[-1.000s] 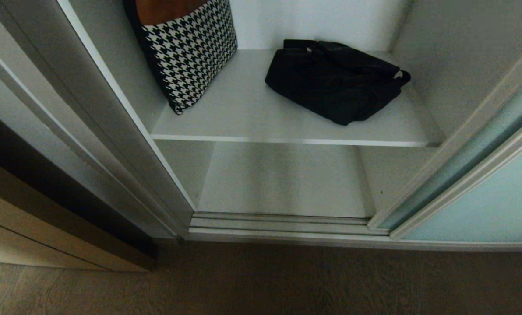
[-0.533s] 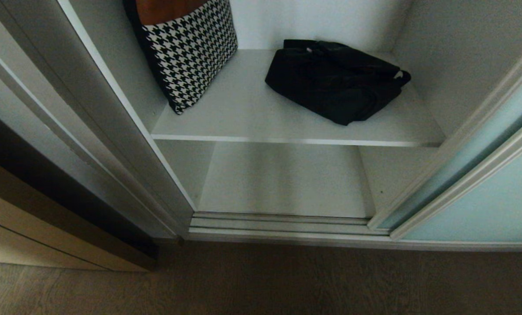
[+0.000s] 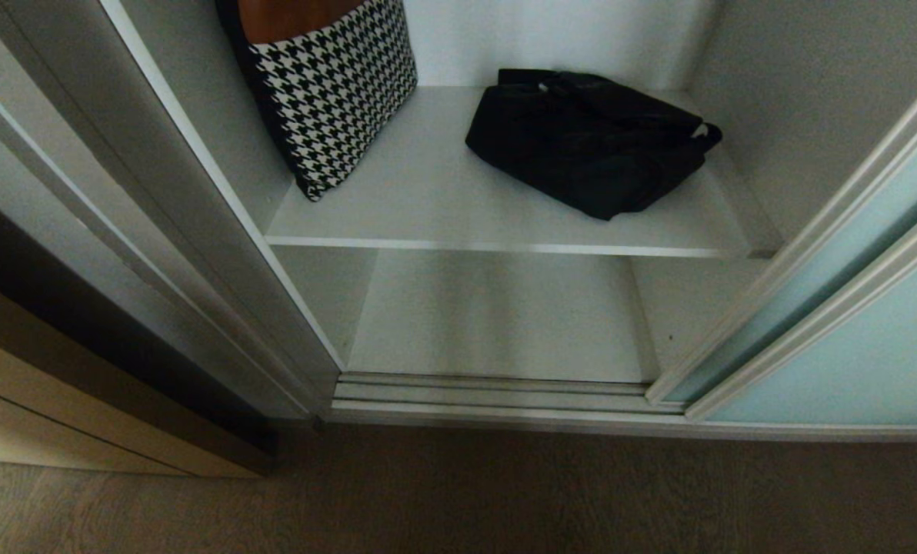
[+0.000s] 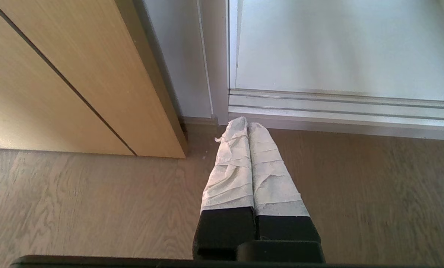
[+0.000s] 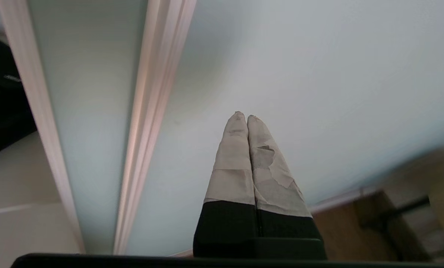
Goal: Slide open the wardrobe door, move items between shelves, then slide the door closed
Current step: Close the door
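The wardrobe stands open, its sliding wardrobe door (image 3: 851,354) of frosted aqua glass pushed to the right. On the upper shelf (image 3: 428,208) a houndstooth soft piece (image 3: 335,92) leans against the left wall and a black strappy bundle (image 3: 589,142) lies at the right. The lower shelf (image 3: 497,315) is bare. Neither arm shows in the head view. My right gripper (image 5: 243,116) is shut with nothing in it and points at the door's glass (image 5: 300,74), beside its silver frame (image 5: 151,111). My left gripper (image 4: 243,121) is shut, empty, low over the floor before the track (image 4: 337,111).
A ribbed silver floor track (image 3: 497,396) runs along the wardrobe's foot. A light tan wooden cabinet front (image 3: 58,400) stands at the left, also seen as the cabinet (image 4: 76,82) in the left wrist view. Dark wooden floor (image 3: 505,492) lies in front.
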You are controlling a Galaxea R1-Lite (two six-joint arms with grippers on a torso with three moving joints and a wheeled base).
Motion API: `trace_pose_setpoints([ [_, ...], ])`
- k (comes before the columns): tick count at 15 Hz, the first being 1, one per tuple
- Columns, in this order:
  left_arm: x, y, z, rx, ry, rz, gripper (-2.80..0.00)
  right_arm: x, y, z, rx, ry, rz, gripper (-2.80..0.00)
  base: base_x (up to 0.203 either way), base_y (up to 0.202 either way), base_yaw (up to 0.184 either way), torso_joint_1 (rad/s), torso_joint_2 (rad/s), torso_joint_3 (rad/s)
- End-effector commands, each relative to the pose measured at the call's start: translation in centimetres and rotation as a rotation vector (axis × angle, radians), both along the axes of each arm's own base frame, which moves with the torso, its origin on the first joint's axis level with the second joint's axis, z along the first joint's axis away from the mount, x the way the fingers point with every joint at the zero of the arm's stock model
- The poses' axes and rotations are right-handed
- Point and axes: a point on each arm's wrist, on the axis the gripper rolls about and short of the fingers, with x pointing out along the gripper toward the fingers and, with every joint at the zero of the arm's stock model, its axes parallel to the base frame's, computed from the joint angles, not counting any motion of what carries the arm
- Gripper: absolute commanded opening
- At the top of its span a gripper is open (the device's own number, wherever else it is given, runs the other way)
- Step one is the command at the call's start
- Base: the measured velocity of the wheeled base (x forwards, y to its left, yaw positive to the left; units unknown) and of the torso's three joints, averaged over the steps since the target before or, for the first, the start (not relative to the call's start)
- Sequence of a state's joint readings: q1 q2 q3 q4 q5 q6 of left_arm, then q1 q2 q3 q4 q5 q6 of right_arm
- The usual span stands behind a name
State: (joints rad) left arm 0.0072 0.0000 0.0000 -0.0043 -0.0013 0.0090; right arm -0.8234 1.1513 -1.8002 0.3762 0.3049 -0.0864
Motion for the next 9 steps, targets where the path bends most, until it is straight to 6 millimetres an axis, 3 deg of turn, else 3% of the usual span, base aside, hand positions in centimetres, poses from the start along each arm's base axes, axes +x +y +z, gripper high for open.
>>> trace_pose_setpoints([
  [1,0.0,0.0,0.0,0.000,0.001,0.000,-2.80,1.0,-2.1,-0.1,-0.001,0.033,0.027,-2.80,0.000,0.000,0.000,0.000,0.00,0.000],
  [9,0.0,0.0,0.0,0.000,0.001,0.000,-2.80,1.9,-3.5,-1.0,0.154,-0.015,0.065,-2.80,0.000,0.000,0.000,0.000,0.00,0.000],
])
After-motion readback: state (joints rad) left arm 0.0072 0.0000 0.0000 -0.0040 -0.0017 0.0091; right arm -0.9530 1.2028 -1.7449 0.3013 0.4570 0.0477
